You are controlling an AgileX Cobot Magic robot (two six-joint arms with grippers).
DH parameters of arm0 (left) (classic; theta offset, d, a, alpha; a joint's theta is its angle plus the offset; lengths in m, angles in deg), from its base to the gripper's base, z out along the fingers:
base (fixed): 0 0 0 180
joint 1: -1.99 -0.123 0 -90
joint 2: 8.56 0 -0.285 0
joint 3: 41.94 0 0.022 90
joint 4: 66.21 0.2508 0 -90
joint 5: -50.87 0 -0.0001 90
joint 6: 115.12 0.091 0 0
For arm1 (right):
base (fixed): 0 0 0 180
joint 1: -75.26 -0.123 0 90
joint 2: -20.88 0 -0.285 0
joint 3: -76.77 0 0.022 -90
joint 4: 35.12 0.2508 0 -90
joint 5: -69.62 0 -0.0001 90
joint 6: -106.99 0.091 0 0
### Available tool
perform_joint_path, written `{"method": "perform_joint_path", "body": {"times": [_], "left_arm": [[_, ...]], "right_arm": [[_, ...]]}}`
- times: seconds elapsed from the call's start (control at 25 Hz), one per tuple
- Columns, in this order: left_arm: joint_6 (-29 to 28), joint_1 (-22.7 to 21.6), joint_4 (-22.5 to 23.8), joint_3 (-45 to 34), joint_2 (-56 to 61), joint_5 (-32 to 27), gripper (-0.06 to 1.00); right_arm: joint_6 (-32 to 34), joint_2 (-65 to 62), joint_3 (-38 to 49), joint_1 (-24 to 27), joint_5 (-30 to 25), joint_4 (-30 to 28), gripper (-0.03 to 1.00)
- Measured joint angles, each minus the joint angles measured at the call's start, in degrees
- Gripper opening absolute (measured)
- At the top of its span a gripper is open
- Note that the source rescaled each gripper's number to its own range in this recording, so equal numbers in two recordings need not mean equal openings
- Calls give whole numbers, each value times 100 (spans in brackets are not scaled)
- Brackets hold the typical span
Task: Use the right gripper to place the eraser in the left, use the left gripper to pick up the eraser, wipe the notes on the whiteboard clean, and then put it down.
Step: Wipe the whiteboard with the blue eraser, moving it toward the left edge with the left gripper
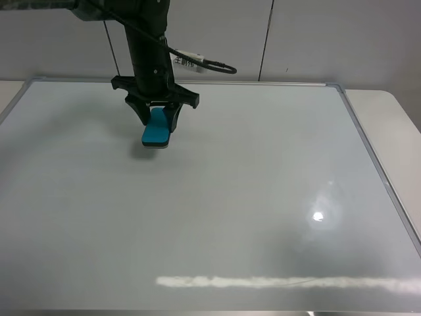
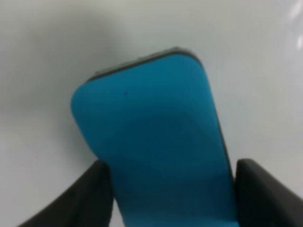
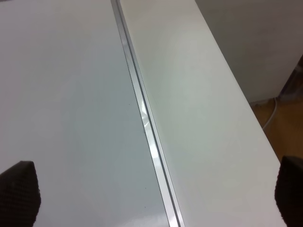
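Note:
The teal-blue eraser (image 1: 156,131) hangs tilted over the far left part of the whiteboard (image 1: 263,197), its dark felt edge low and close to the surface. My left gripper (image 1: 158,124) is shut on it from above. In the left wrist view the eraser (image 2: 156,142) fills the middle between the two black fingers of the left gripper (image 2: 173,189), with whiteboard (image 2: 47,47) behind. The right gripper (image 3: 155,189) stands open and empty above the board's silver frame (image 3: 147,123). The notes do not show in any view.
A pale table (image 1: 388,112) borders the board on the right, seen also in the right wrist view as a table strip (image 3: 199,104) with floor beyond it. A grey wall rises behind. Ceiling light reflects as a glare spot (image 1: 318,215) on the board.

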State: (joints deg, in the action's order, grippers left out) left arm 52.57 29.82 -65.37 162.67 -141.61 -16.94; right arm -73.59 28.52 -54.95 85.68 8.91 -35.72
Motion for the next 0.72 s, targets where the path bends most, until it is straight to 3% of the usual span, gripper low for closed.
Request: {"method": "perform_joint_path", "body": {"times": [0.16, 0.28, 0.48, 0.72], "left_arm": [[-152, 50, -140, -1657, 786, 1187, 0], [-218, 70, -347, -2387, 1204, 1466, 0], [-249, 76, -424, -2644, 1549, 1469, 0], [-245, 76, -441, -2665, 1673, 1920, 0]], "right_arm": [[0, 0, 0, 0, 0, 0, 100], [0, 0, 0, 0, 0, 0, 100], [0, 0, 0, 0, 0, 0, 100], [0, 0, 0, 0, 0, 0, 100]]}}
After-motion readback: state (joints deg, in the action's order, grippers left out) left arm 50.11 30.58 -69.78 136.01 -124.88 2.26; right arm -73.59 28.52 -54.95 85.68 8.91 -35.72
